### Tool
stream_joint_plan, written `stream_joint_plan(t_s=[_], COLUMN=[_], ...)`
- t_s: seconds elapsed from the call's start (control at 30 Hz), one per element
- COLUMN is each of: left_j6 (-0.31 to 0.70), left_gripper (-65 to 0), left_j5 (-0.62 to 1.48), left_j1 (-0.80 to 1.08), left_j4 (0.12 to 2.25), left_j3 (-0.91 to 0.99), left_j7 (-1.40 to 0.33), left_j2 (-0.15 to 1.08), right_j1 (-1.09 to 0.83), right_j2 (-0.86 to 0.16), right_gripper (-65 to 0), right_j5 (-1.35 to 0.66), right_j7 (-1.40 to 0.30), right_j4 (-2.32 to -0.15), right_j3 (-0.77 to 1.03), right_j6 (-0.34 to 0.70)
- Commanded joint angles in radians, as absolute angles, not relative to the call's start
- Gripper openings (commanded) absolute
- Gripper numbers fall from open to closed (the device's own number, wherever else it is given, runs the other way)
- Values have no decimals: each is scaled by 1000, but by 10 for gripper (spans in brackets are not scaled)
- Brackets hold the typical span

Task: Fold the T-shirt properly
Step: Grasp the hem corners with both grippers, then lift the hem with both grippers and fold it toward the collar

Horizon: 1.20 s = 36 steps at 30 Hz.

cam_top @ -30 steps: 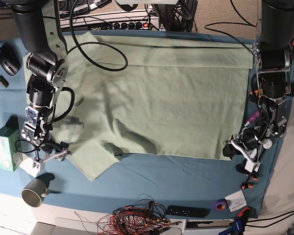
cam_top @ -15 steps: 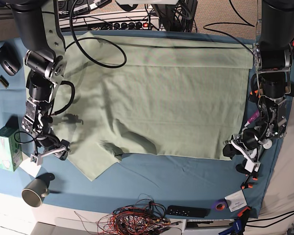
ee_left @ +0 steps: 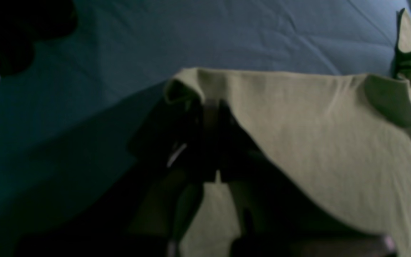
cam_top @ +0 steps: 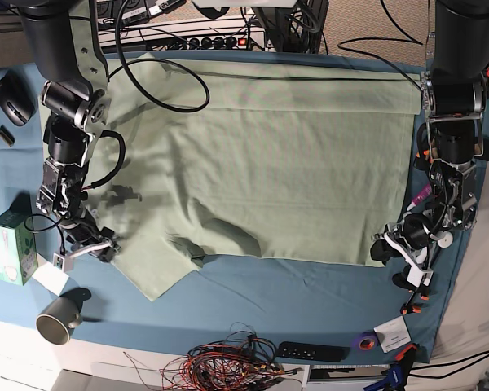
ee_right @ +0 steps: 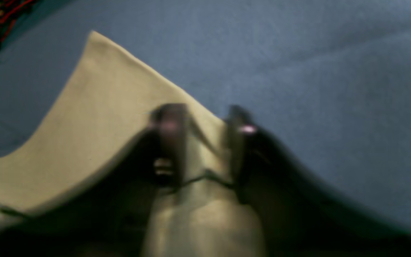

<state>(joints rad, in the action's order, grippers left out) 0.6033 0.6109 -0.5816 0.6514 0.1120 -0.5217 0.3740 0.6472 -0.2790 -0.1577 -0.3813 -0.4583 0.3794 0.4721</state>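
The pale green T-shirt [cam_top: 269, 155] lies spread on the blue table cloth [cam_top: 293, 297]. My left gripper [cam_top: 381, 248] is at its lower right corner. In the left wrist view that gripper [ee_left: 209, 107] is shut on the hem, and the cloth [ee_left: 316, 135] folds over the dark fingertips. My right gripper [cam_top: 98, 244] is low at the sleeve's edge on the base view's left. In the blurred right wrist view its two fingers [ee_right: 170, 125] stand a little apart, astride the shirt's edge [ee_right: 95, 117], with fabric between them.
A green box [cam_top: 10, 244], a metal cup [cam_top: 61, 318] and a black mouse [cam_top: 14, 98] lie left of the shirt. A black cable [cam_top: 171, 90] loops over its upper left. A wire bundle [cam_top: 228, 366], a remote [cam_top: 310, 352] and a purple tape roll [cam_top: 365, 340] line the front edge.
The right gripper has shifted slightly toward the sleeve edge and its jaws have narrowed around the fabric. The left arm has stayed still.
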Motion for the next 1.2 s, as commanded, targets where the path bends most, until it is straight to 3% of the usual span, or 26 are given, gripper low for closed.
stream_joint_plan(t_s=[0.0,0.17,0.37,0.5,0.67,1.17], left_j6=[611,611,612,662,698,698], left_gripper=[-650,-650,-650,-650,-650,-650], left_j5=[628,612,598,603,654,1153], left_j1=[-614,-609,-593,-593,-579,-574], left_j4=[665,665,665,669,712,738], left_j3=[115,115,115,116,116,117], left_j7=[-497,-495,-463,-463,-474,-941], left_j2=[388,388,394,408,442,578], right_j1=[654,654,650,604,505,292], right_j2=[-275,-278,-278,-277,-281,-365], right_gripper=[-631,-650,-650,-650,-650,-650], right_j5=[-139,-139,-139,-139,-202,-715], right_j7=[-426,-380,-374,-377,-450,-858], right_j4=[-456,-456,-475,-604,-833,-1258], right_j3=[379,379,380,379,379,379], right_j6=[476,551,570,698,698,698])
